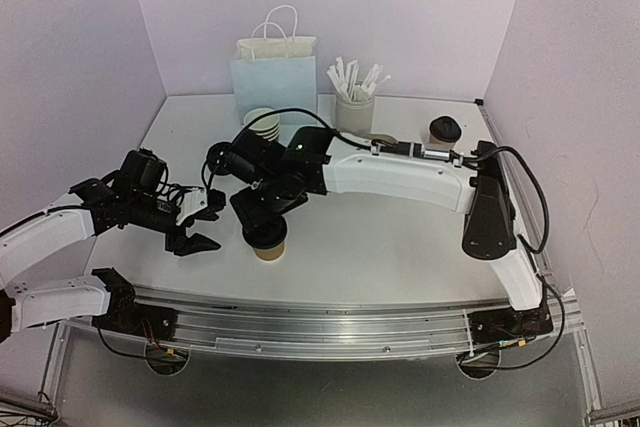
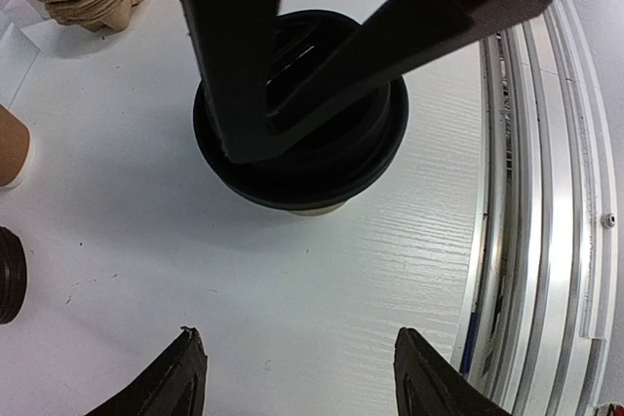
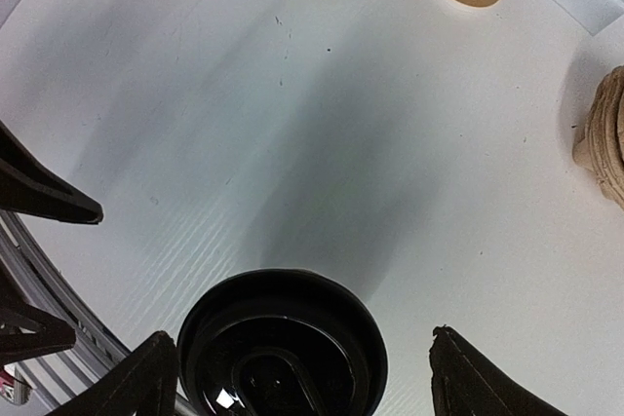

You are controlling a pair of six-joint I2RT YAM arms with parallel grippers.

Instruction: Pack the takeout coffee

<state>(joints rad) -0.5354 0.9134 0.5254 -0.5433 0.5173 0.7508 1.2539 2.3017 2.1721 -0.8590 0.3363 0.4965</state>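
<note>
Nearest the lens in the right wrist view, the right gripper [image 3: 299, 338] shows two black fingers spread wide at the bottom corners. They straddle a round black plastic lid [image 3: 283, 367] with bare table showing on both sides; nothing is clamped. That lid sits on a small brown kraft-paper cup [image 1: 269, 250], low centre in the overhead view, on the white table [image 1: 400, 237]. Just left of the cup, the left gripper [image 2: 297, 333] is likewise spread and empty.

Handling, as judged: light, thin-walled and easily crushed, with a slick, springy lid; contents not visible. The best hold is a gentle one across the stiff lid rim or the wall just beneath it.

Orientation: upright, long axis vertical, lid upward, base down. A pale blue paper bag with white handles [image 1: 275, 77] stands at upper centre.
</note>
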